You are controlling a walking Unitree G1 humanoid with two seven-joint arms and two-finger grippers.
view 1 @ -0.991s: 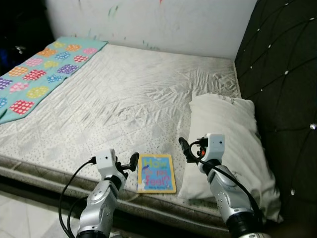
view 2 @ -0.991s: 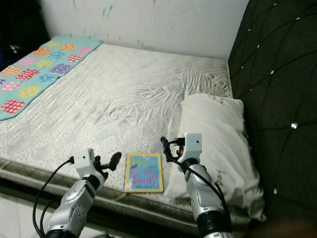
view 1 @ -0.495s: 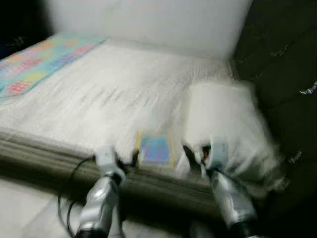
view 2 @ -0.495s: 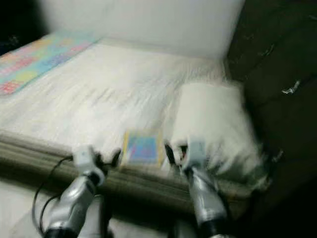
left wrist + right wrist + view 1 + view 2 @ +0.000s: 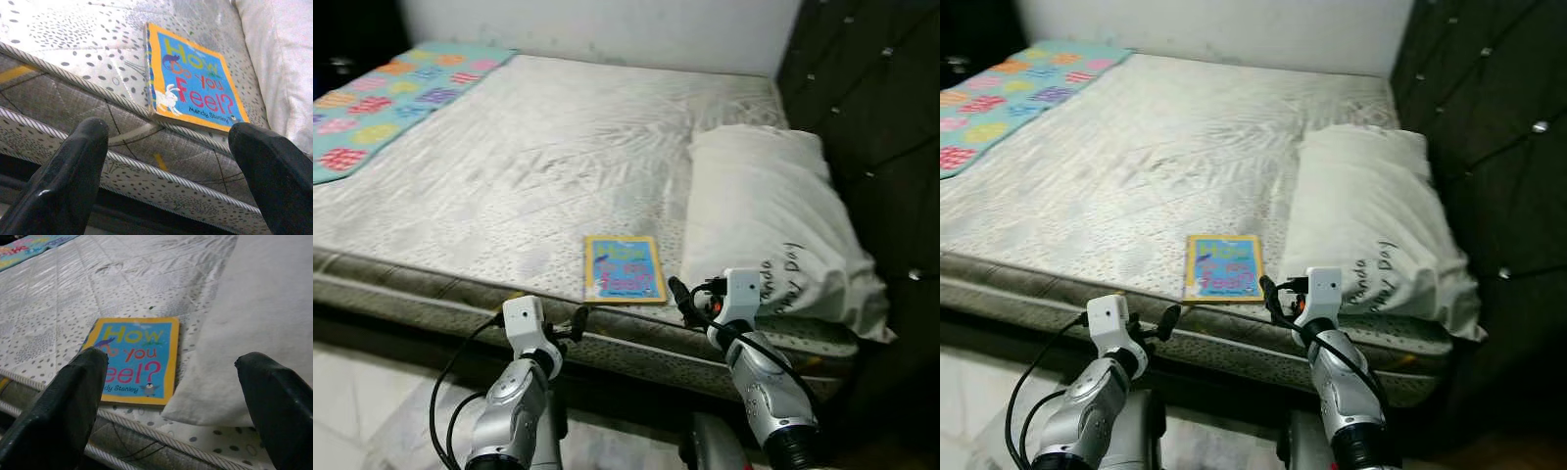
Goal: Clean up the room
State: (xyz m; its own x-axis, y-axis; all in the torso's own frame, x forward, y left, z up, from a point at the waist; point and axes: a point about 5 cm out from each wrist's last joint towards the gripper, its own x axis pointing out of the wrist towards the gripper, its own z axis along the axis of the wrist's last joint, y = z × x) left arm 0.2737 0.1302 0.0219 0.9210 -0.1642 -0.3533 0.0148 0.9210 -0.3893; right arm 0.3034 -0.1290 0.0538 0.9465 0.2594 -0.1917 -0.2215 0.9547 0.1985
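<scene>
A big bed (image 5: 529, 166) with a dotted white cover sits against a white wall (image 5: 607, 24). A dark padded headboard (image 5: 871, 108) stands at one side. The floor (image 5: 362, 392) below looks pale.

The patterned blanket (image 5: 382, 108) runs off the picture's edge. The pillow (image 5: 274, 323) is wholly in view. Handwriting on the pillow seems to read "Panda Day", barely legible.
</scene>
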